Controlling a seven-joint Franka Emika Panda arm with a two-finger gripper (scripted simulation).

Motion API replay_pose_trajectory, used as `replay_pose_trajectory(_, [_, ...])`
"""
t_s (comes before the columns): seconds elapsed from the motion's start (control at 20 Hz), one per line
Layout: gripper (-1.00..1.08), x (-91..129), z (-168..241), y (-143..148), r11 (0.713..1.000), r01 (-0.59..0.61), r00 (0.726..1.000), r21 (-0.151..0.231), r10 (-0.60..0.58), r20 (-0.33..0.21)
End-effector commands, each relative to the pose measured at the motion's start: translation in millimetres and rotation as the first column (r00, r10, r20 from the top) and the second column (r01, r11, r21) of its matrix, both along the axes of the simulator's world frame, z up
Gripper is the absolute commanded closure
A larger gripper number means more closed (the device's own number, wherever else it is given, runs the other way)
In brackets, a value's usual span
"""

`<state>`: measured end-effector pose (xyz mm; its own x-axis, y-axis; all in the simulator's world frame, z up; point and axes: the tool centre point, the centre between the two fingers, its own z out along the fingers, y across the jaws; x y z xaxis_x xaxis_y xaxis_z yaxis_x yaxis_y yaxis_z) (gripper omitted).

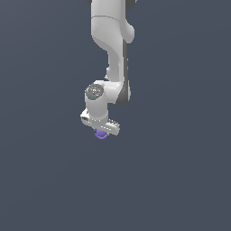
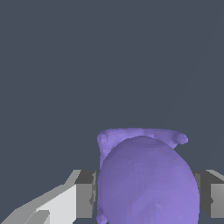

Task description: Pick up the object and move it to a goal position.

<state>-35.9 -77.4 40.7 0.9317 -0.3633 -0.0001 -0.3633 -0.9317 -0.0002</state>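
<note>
The hand (image 1: 102, 131) is clenched on the purple ball-like lump (image 1: 101, 134): in the wrist view its grey fingers (image 2: 85, 194) press against both flanks of the lump (image 2: 146, 179), which fills the gap between them. In the exterior view the lump peeks out just beneath the white hand, near the centre of the picture, at about six o'clock from the arm's (image 1: 113, 49) round wrist joint. Whether it rests on the dark tabletop (image 1: 180, 180) or hangs just clear of it cannot be told; no shadow or edge gives the height away.

The step in hand looks like the carry to the goal. No goal marker shows in either view, so its direction cannot be judged from here. To do the carry well, the grip should be kept firm and centred, since a rounded body can roll or squirt out from flat pads. A flared rim (image 2: 142, 135) shows on the lump's far side; the fingers sit on the bulging part, a fair hold. Moving smoothly, without sudden wrist turns, should keep it seated.

No containers are visible in either view.
</note>
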Motion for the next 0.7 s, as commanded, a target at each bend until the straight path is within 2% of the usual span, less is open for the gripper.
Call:
replay_pose_trajectory(0.0, [1.08, 0.1, -0.9, -0.3, 1.000, 0.000, 1.000, 0.000, 0.000, 0.000])
replay_pose_trajectory(0.4, [1.08, 0.2, 1.1, 0.9, 1.000, 0.000, 1.000, 0.000, 0.000, 0.000])
replay_pose_trajectory(0.65, [1.08, 1.9, 14.3, 12.6, 1.000, 0.000, 1.000, 0.000, 0.000, 0.000])
